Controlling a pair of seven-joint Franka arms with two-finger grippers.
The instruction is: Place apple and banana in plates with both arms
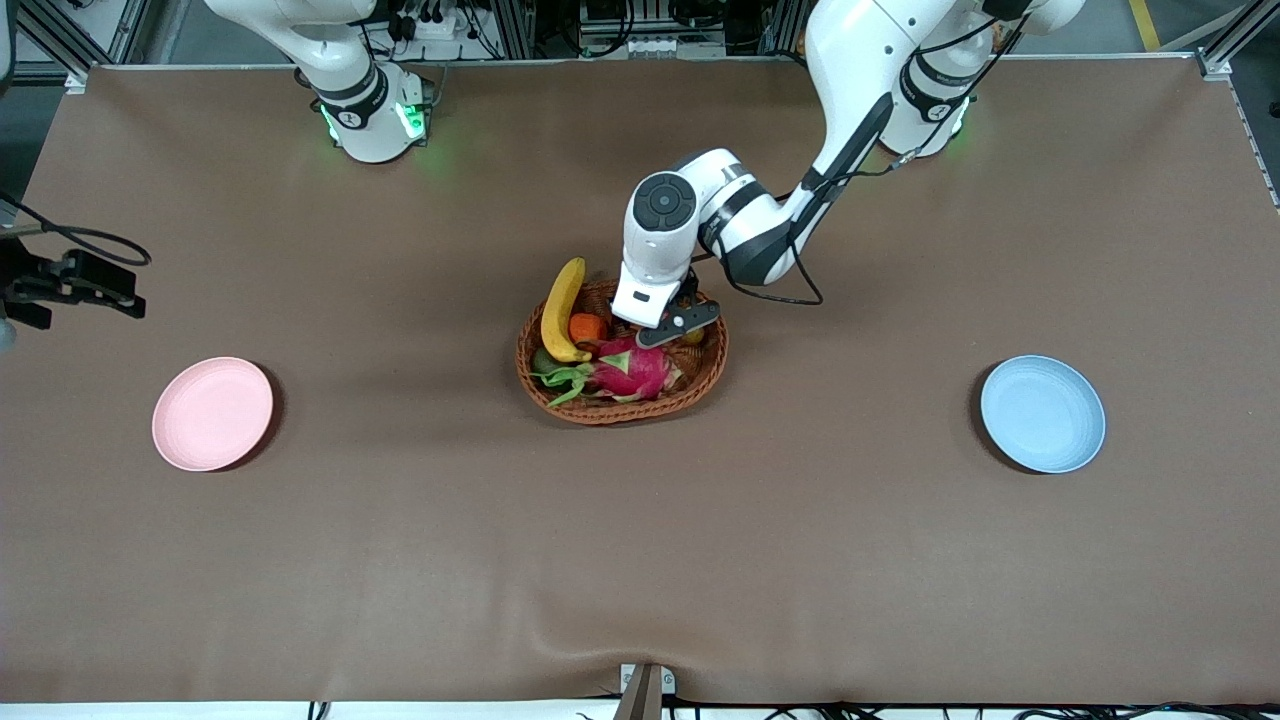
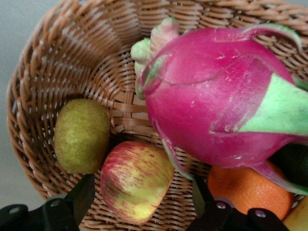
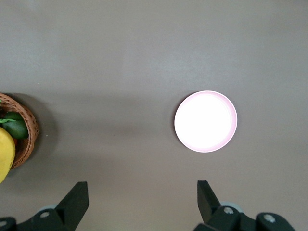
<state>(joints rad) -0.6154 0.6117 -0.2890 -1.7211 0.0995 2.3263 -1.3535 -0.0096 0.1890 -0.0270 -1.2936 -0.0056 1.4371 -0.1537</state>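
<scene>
Apple (image 2: 136, 180) in basket (image 2: 57, 57) between left hand's (image 2: 139, 202) spread, untouching fingers (image 2: 83, 195).

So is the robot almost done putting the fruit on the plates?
Not yet. Nothing is done: the pink plate and the blue plate hold no fruit, and the banana lies in the basket. In hand: the left gripper is down in the basket, open, a finger on each side of the apple. The right gripper waits open above the table. Both fruits still need moving.
</scene>
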